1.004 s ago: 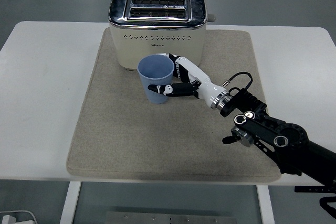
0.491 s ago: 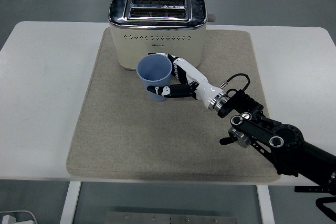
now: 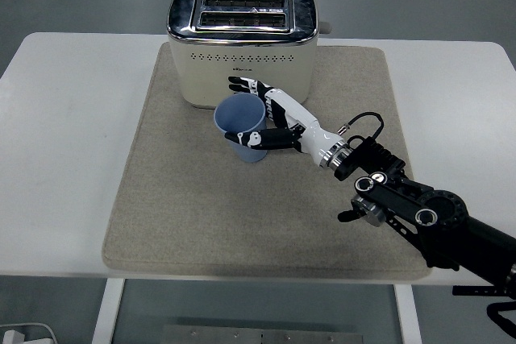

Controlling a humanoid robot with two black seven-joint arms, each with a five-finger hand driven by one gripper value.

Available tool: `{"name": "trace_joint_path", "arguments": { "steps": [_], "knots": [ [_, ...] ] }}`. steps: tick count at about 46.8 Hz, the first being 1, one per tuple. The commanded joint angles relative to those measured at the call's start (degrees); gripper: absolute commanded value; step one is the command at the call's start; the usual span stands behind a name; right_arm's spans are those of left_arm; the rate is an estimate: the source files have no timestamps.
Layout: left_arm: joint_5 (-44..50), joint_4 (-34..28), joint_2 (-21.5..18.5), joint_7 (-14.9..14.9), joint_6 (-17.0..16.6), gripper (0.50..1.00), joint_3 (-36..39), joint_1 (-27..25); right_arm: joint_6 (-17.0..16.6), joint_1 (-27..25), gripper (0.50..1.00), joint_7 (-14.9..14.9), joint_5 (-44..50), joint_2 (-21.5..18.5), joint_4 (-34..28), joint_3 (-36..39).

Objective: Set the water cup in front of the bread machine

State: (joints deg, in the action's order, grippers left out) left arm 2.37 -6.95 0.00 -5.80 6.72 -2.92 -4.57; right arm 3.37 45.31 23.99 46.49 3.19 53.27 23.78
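The blue water cup [image 3: 251,151] stands on the beige mat [image 3: 177,199] just in front of the cream and chrome bread machine [image 3: 240,46]. The cup leans to the left, its mouth facing up and left. My right hand [image 3: 246,109] reaches in from the lower right and sits around the cup. Its fingers [image 3: 246,84] are spread out behind and above the rim, close to the bread machine's front. The thumb [image 3: 258,138] lies across the cup's front wall. The left arm is out of view.
The mat covers the middle of the white table [image 3: 64,159]. The bread machine's lever knob [image 3: 326,26] sticks out on its right side. My right forearm [image 3: 419,215] crosses the mat's near right corner.
The fingers have opened and now show spread above the cup's rim. The cup has tipped from upright to leaning left and has shifted slightly towards the near side.
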Motion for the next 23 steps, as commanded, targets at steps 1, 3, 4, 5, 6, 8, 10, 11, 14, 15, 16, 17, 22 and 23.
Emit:
{"name": "trace_joint_path", "arguments": {
  "steps": [1, 3, 4, 5, 6, 8, 10, 11, 14, 15, 16, 17, 22, 23],
  "knots": [
    [0.0, 0.0, 0.0, 0.0, 0.0, 1.000, 0.0, 0.0, 0.0, 0.9, 0.913, 0.0, -0.2, 0.6, 0.0, 0.2],
    [0.0, 0.0, 0.0, 0.0, 0.0, 1.000, -0.1, 0.0, -0.1, 1.0, 0.913, 0.0, -0.3, 1.3, 0.3, 0.2],
    [0.0, 0.0, 0.0, 0.0, 0.0, 1.000, -0.1, 0.0, -0.1, 1.0, 0.913, 0.0, -0.3, 1.6, 0.5, 0.2],
    [0.0, 0.0, 0.0, 0.0, 0.0, 1.000, 0.0, 0.0, -0.1, 1.0, 0.913, 0.0, -0.3, 1.9, 0.8, 0.2],
    [0.0, 0.0, 0.0, 0.0, 0.0, 1.000, -0.1, 0.0, -0.1, 1.0, 0.913, 0.0, -0.3, 2.2, 1.1, 0.2],
    [0.0, 0.0, 0.0, 0.0, 0.0, 1.000, 0.0, 0.0, 0.0, 1.1, 0.913, -0.1, -0.3, 2.9, 2.0, 0.2],
    [0.0, 0.0, 0.0, 0.0, 0.0, 1.000, -0.1, 0.0, 0.1, 1.1, 0.913, -0.1, -0.3, 3.7, 3.0, 0.3],
    [0.0, 0.0, 0.0, 0.0, 0.0, 1.000, 0.0, 0.0, 0.1, 1.0, 0.913, -0.1, -0.3, 4.1, 3.6, 0.2],
    [0.0, 0.0, 0.0, 0.0, 0.0, 1.000, 0.0, 0.0, 0.1, 1.0, 0.913, -0.2, -0.3, 5.6, 5.3, 0.2],
    [0.0, 0.0, 0.0, 0.0, 0.0, 1.000, 0.0, 0.0, 0.1, 1.0, 0.913, -0.2, -0.3, 6.0, 5.7, 0.2],
    [0.0, 0.0, 0.0, 0.0, 0.0, 1.000, 0.0, 0.0, 0.1, 1.0, 0.913, -0.2, -0.4, 6.5, 6.1, 0.3],
    [0.0, 0.0, 0.0, 0.0, 0.0, 1.000, 0.0, 0.0, 0.2, 1.0, 0.913, -0.3, -0.4, 7.0, 6.7, 0.3],
    [0.0, 0.0, 0.0, 0.0, 0.0, 1.000, 0.0, 0.0, 0.2, 0.8, 0.913, -0.4, -0.4, 10.1, 10.2, 0.3],
    [0.0, 0.0, 0.0, 0.0, 0.0, 1.000, 0.0, 0.0, 0.2, 0.7, 0.913, -0.4, -0.4, 10.8, 10.8, 0.4]
  ]
}}
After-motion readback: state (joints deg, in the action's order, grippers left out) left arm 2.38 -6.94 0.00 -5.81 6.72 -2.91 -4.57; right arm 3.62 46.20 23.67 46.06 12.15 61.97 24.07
